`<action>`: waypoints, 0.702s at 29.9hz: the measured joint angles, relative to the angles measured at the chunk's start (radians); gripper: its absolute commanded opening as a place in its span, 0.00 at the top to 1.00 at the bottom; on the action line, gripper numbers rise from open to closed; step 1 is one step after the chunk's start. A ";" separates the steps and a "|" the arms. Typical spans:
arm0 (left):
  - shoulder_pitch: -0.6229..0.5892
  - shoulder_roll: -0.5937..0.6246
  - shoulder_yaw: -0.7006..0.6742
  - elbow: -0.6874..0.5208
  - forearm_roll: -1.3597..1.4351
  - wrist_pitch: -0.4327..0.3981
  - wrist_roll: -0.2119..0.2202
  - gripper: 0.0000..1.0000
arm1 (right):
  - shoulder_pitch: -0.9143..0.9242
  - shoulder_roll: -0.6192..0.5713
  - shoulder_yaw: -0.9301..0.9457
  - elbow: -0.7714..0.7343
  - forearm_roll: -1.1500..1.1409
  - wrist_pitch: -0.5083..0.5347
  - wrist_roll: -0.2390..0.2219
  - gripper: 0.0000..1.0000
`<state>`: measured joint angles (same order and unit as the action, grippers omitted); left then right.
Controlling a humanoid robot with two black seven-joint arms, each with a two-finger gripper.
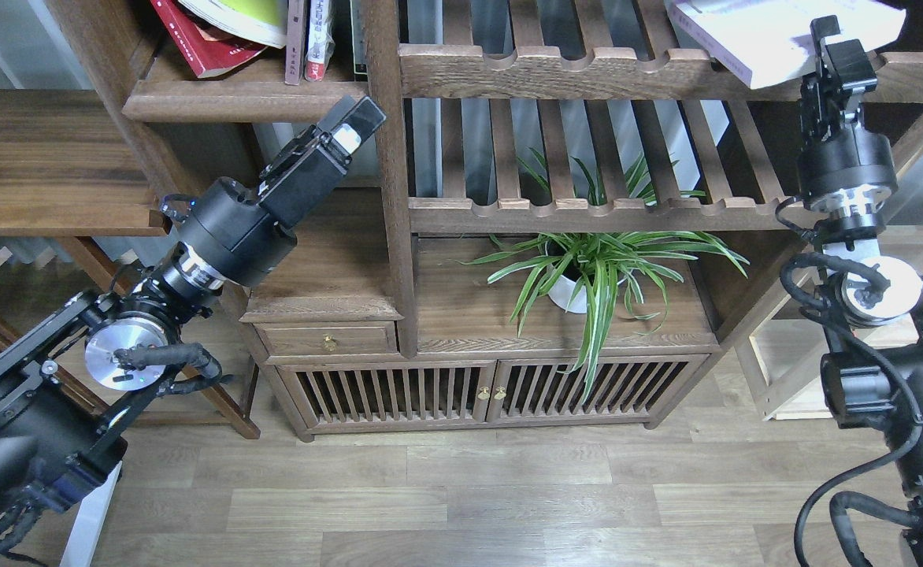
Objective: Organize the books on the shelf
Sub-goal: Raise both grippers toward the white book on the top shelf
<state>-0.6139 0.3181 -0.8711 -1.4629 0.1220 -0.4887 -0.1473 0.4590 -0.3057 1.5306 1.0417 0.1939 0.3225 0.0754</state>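
On the slatted rack top right, right gripper (824,39) clamps the thick white book (776,35) by its edge—heavy, floppy; regrip near spine.

Three large paperbacks show: one dark red book (202,43), one yellow-green book (245,20) lying over it, and one thick white book (761,35) at the upper right. Three thin upright books (308,39) stand beside the first pair. One solid shelf board (233,98) carries those five. Two slatted racks (587,75) with scalloped rails cross the middle. One potted plant (587,268) sits below, over one small drawer (328,339) and two slatted doors (493,390). Two black arms (225,232) reach in, one from each side
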 measured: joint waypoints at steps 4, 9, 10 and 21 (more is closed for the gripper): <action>0.003 0.001 -0.002 0.002 -0.001 0.000 -0.001 0.01 | -0.009 0.002 0.000 -0.001 -0.001 0.015 0.003 0.96; 0.005 -0.005 -0.003 0.009 -0.001 0.000 -0.001 0.01 | -0.015 0.006 0.019 -0.001 0.000 0.027 0.006 0.97; 0.005 -0.007 -0.004 0.011 -0.001 0.000 -0.001 0.01 | -0.019 0.008 0.023 0.001 0.001 0.035 0.007 0.97; 0.006 -0.047 -0.006 0.048 -0.020 0.000 -0.005 0.03 | -0.117 0.022 0.029 0.054 0.070 0.163 0.007 0.98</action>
<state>-0.6075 0.2711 -0.8771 -1.4154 0.1018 -0.4887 -0.1518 0.3425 -0.2841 1.5595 1.0956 0.2640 0.4852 0.0828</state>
